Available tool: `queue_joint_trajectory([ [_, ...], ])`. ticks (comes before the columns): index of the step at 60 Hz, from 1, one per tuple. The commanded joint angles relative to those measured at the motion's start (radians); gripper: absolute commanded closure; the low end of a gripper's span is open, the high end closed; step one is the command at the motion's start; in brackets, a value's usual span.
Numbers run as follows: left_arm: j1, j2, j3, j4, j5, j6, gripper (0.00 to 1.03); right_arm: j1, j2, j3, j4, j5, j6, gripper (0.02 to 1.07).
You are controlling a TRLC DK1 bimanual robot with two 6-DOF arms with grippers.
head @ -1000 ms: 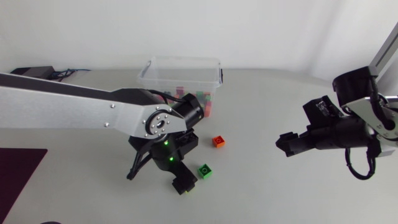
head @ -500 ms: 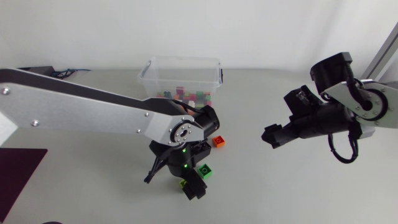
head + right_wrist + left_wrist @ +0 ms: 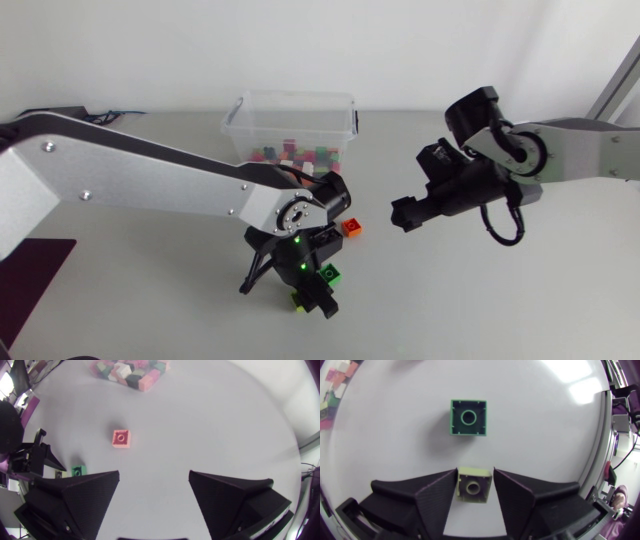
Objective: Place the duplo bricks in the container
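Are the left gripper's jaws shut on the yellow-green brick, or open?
Shut: the left gripper has both jaws pressed against opposite sides of the yellow-green brick.

Lime brick mostly hidden under left gripper; green brick partly covered.

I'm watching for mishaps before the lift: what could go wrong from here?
1. The left gripper holds the yellow brick only at its fingertips, so it may slip on lifting.
2. The green brick lies just ahead of it; a forward swing could knock it.
3. The open right gripper hangs near the red brick, which lies close to the left arm, so the arms might collide.
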Motion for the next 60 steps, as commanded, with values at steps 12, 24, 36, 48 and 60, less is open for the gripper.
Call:
queue_joint_trajectory([
  [12, 0.034, 0.009, -0.026, -0.018, 0.013, 0.006, 0.77, 0.126, 0.169, 0.088, 0.027, 0.079, 0.055, 0.07],
  [24, 0.058, -0.069, -0.020, -0.050, 0.011, 0.027, 0.77, 0.198, 0.292, 0.182, 0.026, 0.118, 0.061, 0.10],
  [36, 0.118, -0.172, 0.015, -0.079, 0.011, 0.035, 0.77, 0.218, 0.393, 0.273, 0.010, 0.132, 0.062, 0.13],
  [48, 0.196, -0.230, 0.086, -0.081, 0.011, 0.039, 0.77, 0.228, 0.479, 0.342, -0.007, 0.137, 0.072, 0.16],
  [60, 0.261, -0.250, 0.164, -0.038, 0.011, 0.035, 0.77, 0.231, 0.528, 0.378, -0.039, 0.152, 0.073, 0.21],
])
